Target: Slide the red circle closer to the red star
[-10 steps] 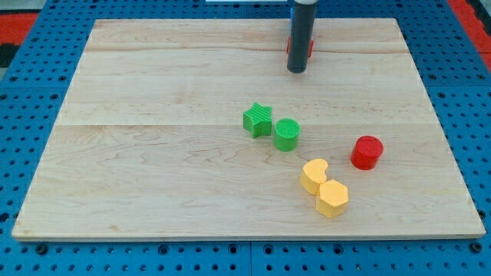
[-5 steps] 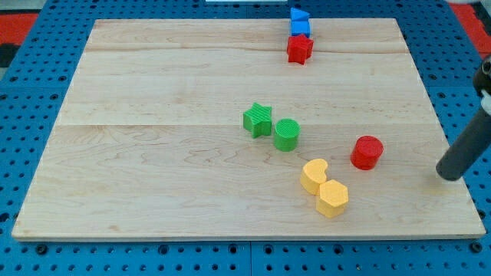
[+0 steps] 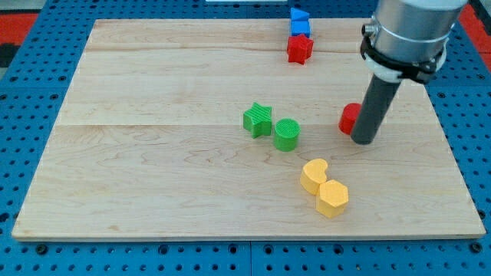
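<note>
Rod tip beside the red circle

Tip (image 3: 364,140) of the end effector, a plain rod that grips nothing, touches the red circle (image 3: 350,119) on its lower right side. The red star (image 3: 299,49) lies toward the view's top, slightly right of centre, near the counter's (image 3: 153,92) far edge, below a blue block (image 3: 299,21).

No readable text, labels, brands, numbers or signs anywhere in the camera view: none on the wooden board (image 3: 153,153), the coloured blocks, the dark rod or the blue perforated surface (image 3: 31,115) around the board.
</note>
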